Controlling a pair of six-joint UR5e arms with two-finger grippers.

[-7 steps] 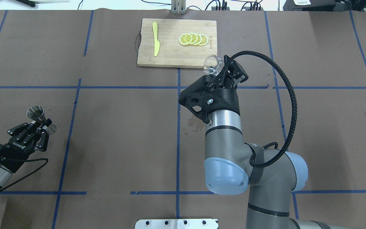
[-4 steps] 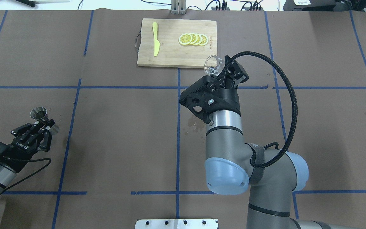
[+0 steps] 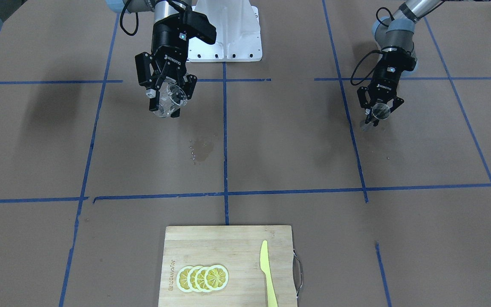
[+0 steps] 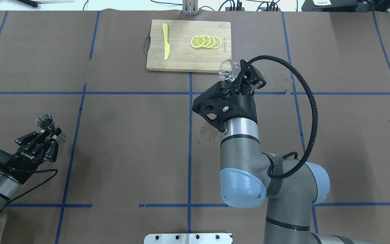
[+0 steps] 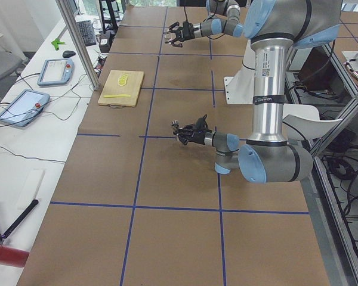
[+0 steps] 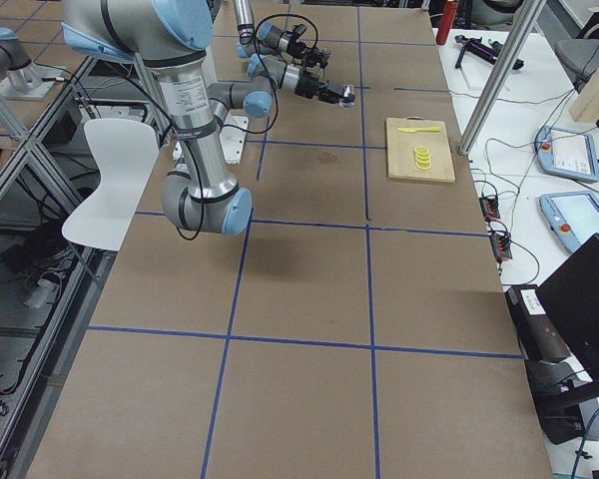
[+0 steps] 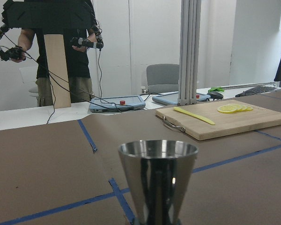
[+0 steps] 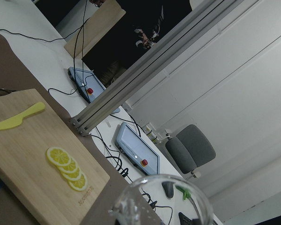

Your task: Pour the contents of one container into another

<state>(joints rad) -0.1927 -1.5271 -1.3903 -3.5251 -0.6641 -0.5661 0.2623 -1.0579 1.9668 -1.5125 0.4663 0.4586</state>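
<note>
A steel jigger (image 4: 45,121) stands upright in my left gripper (image 4: 50,133), which is shut on its narrow waist low over the table's left side. From the left wrist the jigger (image 7: 158,178) fills the lower middle of the view, and in the front-facing view the jigger (image 3: 381,111) sits in that gripper (image 3: 376,114). My right gripper (image 4: 236,76) is shut on a clear glass cup (image 4: 226,67), held tilted in the air near the cutting board's front right corner. The glass cup (image 3: 169,99) shows between the fingers of that gripper (image 3: 165,102); its rim (image 8: 164,197) shows from the right wrist.
A wooden cutting board (image 4: 181,57) at the table's far middle carries several lemon slices (image 4: 206,41) and a yellow plastic knife (image 4: 165,41). A wet stain (image 4: 206,133) marks the brown paper near the centre. A person stands beyond the table, seen from the left wrist.
My left arm has carried the jigger a little to the right and toward the robot. My right arm with the glass cup has barely moved.
</note>
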